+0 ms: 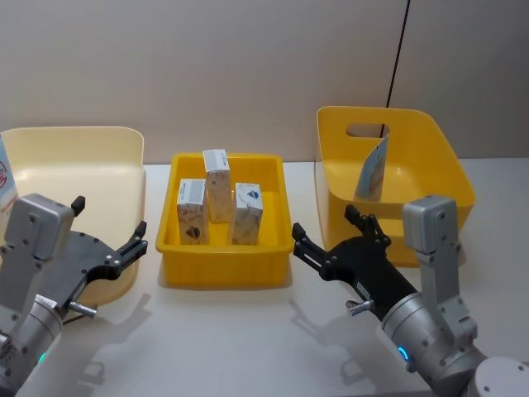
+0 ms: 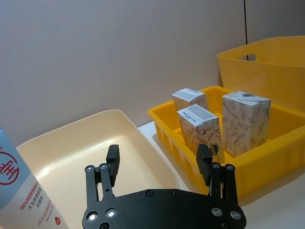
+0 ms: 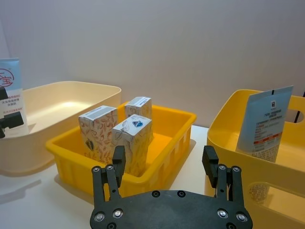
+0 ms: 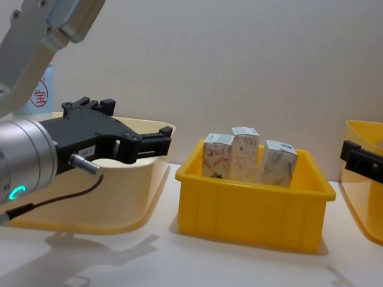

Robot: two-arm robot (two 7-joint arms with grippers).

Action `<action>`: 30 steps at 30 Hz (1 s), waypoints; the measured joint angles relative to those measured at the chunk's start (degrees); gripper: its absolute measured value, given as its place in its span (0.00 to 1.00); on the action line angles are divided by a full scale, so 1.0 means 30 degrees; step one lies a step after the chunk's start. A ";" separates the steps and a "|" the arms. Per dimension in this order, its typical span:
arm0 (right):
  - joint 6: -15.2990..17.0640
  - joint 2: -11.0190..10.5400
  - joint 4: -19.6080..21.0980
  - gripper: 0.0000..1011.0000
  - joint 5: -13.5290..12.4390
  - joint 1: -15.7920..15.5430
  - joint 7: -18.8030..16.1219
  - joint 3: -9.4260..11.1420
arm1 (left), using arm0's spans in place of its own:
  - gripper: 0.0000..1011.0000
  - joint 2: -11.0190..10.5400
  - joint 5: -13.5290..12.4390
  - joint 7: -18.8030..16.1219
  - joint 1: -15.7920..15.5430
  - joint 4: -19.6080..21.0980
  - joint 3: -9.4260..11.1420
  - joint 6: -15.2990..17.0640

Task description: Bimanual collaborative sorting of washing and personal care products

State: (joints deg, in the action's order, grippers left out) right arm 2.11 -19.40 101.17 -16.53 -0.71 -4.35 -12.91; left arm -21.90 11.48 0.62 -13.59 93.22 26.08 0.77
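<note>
- The left gripper (image 1: 107, 222) hovers nearest the robot, over the side of the cream bin (image 1: 78, 141) that faces the yellow tray (image 1: 223, 269). Its fingers are spread wide and hold nothing.
- The right gripper (image 1: 325, 227) hangs above the table (image 1: 248, 347), between the yellow tray and the deep yellow bin (image 1: 430, 136). It is likewise released and empty.
- Just beyond them, the yellow tray sits in the middle and holds three upright cartons close together. The left carton (image 1: 192, 211) and the right carton (image 1: 247, 212) stand in front, and the back carton (image 1: 216, 184) stands behind and between them.
- Farther right, the leaning squeeze tube (image 1: 372, 169) tilts against the deep yellow bin's inner wall, crimped end up.
- At far left, the upright squeeze tube (image 1: 5, 178) stands at the cream bin's outer side. Its base is cut off, so it may stand inside the bin or just beside it.
</note>
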 joint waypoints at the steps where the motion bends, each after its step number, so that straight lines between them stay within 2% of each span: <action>1: 0.0044 -0.0025 -0.0045 0.99 -0.0030 0.0061 -0.0098 0.0000 | 0.99 -0.0001 0.0000 0.0000 0.0000 0.0000 -0.0001 0.0000; 9: 0.0504 -0.0089 -0.0491 0.99 -0.0212 0.0668 -0.0779 -0.0101 | 0.99 -0.0001 0.0000 0.0000 0.0001 -0.0001 -0.0013 0.0000; 16: 0.1028 0.0001 -0.1263 0.99 -0.0289 0.1650 -0.1403 -0.0339 | 0.99 0.0000 0.0000 0.0002 0.0000 -0.0011 -0.0019 0.0000; 21: 0.1475 0.0230 -0.2002 0.99 -0.0281 0.2531 -0.1810 -0.0667 | 0.99 0.0000 0.0002 0.0003 0.0000 -0.0016 -0.0019 0.0006; 30: 0.2053 0.0648 -0.2828 0.99 -0.0094 0.3497 -0.2181 -0.1116 | 0.99 0.0001 0.0001 0.0003 0.0000 -0.0016 -0.0020 0.0009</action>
State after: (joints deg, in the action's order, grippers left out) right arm 8.27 -17.45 92.69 -16.81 9.78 -10.89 -16.25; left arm -21.89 11.48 0.63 -13.58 93.17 26.02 0.80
